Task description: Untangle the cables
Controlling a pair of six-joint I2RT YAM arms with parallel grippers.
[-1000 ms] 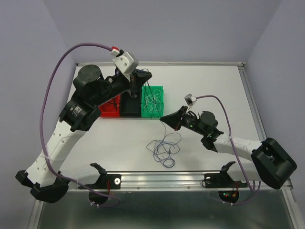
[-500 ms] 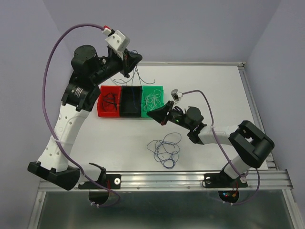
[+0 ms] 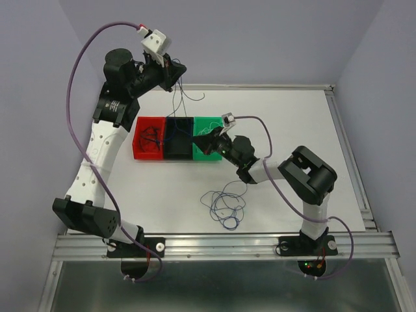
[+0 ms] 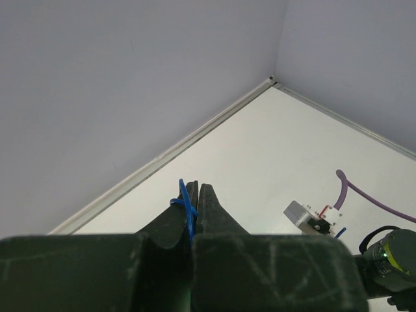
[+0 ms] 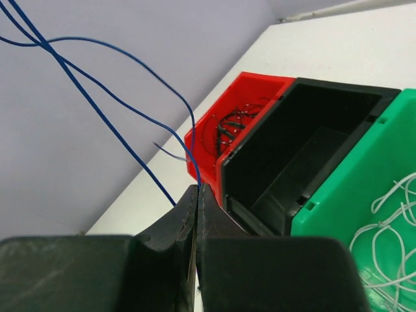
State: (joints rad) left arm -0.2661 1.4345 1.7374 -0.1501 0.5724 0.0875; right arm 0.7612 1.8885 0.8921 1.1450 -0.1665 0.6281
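A thin dark blue cable [image 5: 97, 97] hangs slack between my two grippers. My left gripper [image 3: 177, 69] is raised high at the back left and is shut on one end of it [image 4: 186, 211]. My right gripper [image 3: 199, 144] hovers over the bins and is shut on the same blue cable, which leaves its tips [image 5: 197, 188]. A loose tangle of dark blue cables [image 3: 224, 205] lies on the table near the front. White cables [image 5: 390, 240] lie in the green bin [image 3: 209, 123]. Black cables [image 5: 234, 123] lie in the red bin [image 3: 149, 146].
A black bin [image 3: 178, 140] stands between the red and green bins; its inside looks dark [image 5: 305, 149]. Thick purple arm cables [image 3: 78, 78] [image 3: 260, 123] arc over the left side and over the right arm. The table's raised rim [image 3: 260, 86] runs along the back.
My left gripper has moved back to the left, pulling the blue cable with it. My right gripper has moved left from mid-table to above the bins, its arm folding in.
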